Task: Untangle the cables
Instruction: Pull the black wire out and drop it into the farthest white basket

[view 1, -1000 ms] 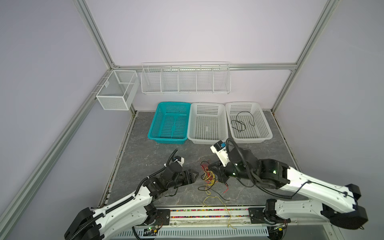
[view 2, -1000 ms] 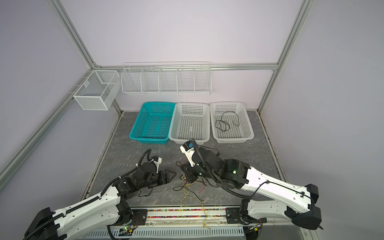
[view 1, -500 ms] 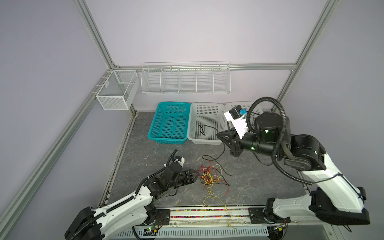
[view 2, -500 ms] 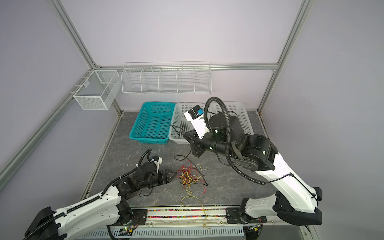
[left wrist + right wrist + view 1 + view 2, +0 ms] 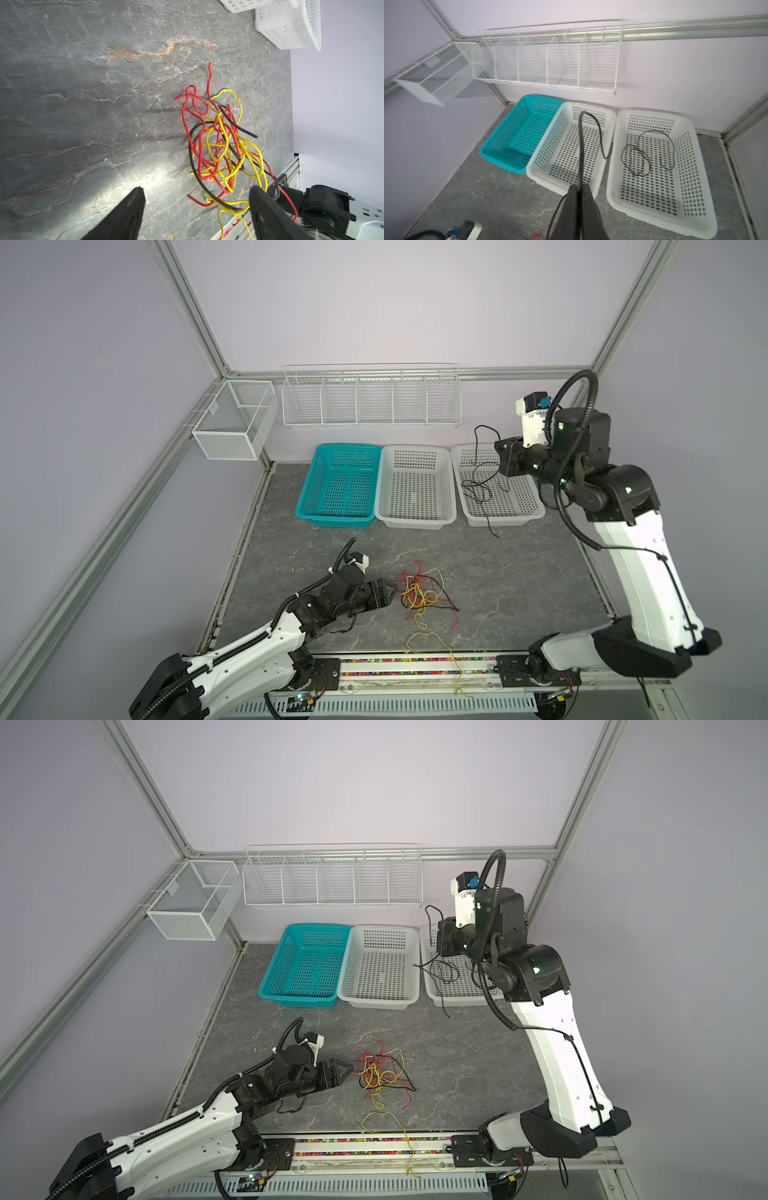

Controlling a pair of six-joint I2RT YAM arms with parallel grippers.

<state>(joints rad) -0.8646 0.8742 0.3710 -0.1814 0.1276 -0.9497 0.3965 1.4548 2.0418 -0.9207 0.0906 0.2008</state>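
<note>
Cables, thin wavy red, yellow and black wires [image 5: 419, 593], knotted in a heap near the front of the grey stone-patterned tabletop [image 5: 519, 572]. One yellow strand [image 5: 432, 633] trailing over the front edge onto the rail [image 5: 415, 668]. Left gripper [image 5: 390, 591] unmoved from a second ago, fingers spread, just beside the heap. Right gripper [image 5: 500, 448], at the heap a second ago, now raised above the right-hand white perforated plastic basket [image 5: 505, 521], pinching one black cable [image 5: 580, 145]. Bare tabletop between heap and baskets.
</note>
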